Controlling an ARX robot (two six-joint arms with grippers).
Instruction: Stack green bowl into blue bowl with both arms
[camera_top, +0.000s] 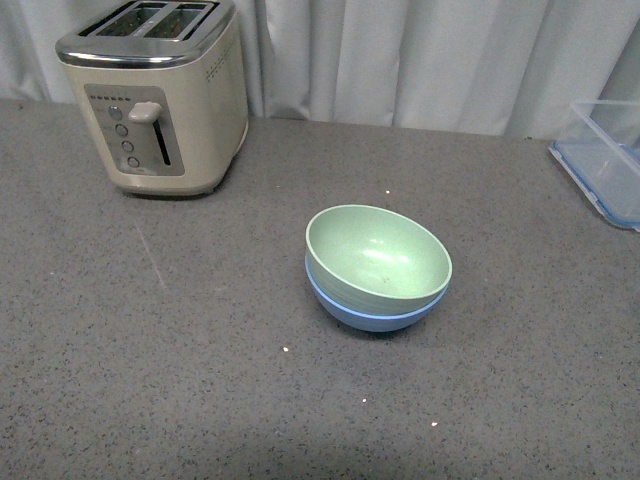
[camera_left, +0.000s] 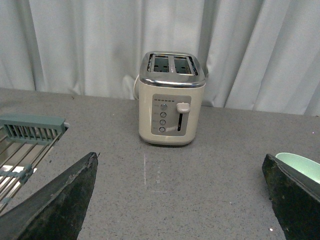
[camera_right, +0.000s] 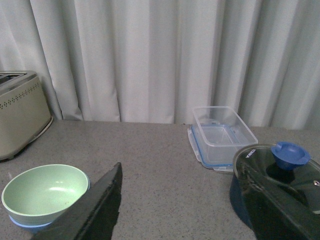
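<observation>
**Green bowl nested in blue bowl, both grippers spread and empty**

Green bowl (camera_top: 378, 253), round, matte and pale mint, sits tilted inside the sky-blue blue bowl (camera_top: 372, 314) of like width, mid-counter on the speckled grey countertop (camera_top: 200, 380). A cream toaster (camera_top: 155, 95) with a chromed top stands well apart at the back left; a clear lidded container (camera_top: 605, 165) lies far right.

The left gripper (camera_left: 180, 200) has its dark fingers (camera_left: 60, 200) wide apart, holding nothing, with the green rim just beside one finger. The right gripper (camera_right: 185, 210) is likewise spread and empty; the stacked bowls lie just outside one finger, probably not touching. A dark pot with a blue-knobbed glass lid (camera_right: 280, 170) sits by the other.
</observation>
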